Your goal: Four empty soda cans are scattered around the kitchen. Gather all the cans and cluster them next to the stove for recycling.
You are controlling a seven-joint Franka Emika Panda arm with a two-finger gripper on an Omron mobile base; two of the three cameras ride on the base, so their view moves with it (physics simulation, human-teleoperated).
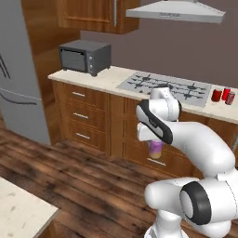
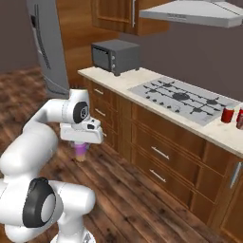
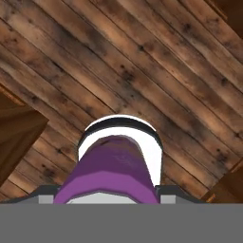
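Note:
My gripper [image 1: 155,142] is shut on the purple soda can [image 1: 155,149], which hangs upright below the hand over the wooden floor, in front of the cabinet drawers. The right base view shows the same can [image 2: 81,152] under the gripper [image 2: 81,144], purple above a pale orange band. From the hand, the can [image 3: 111,168] runs away from the camera between the two fingertips [image 3: 45,193]. The stove [image 1: 165,86] lies on the counter behind. Red soda cans [image 1: 216,95] stand close together on the counter just right of the stove, also seen in the right base view as red cans [image 2: 228,114].
A grey toaster oven [image 1: 85,56] sits at the counter's left end, with a tall fridge [image 1: 18,79] beside it. A range hood [image 1: 176,11] hangs over the stove. Wooden drawers [image 2: 159,152] front the counter. A pale countertop corner [image 1: 18,209] juts in at lower left.

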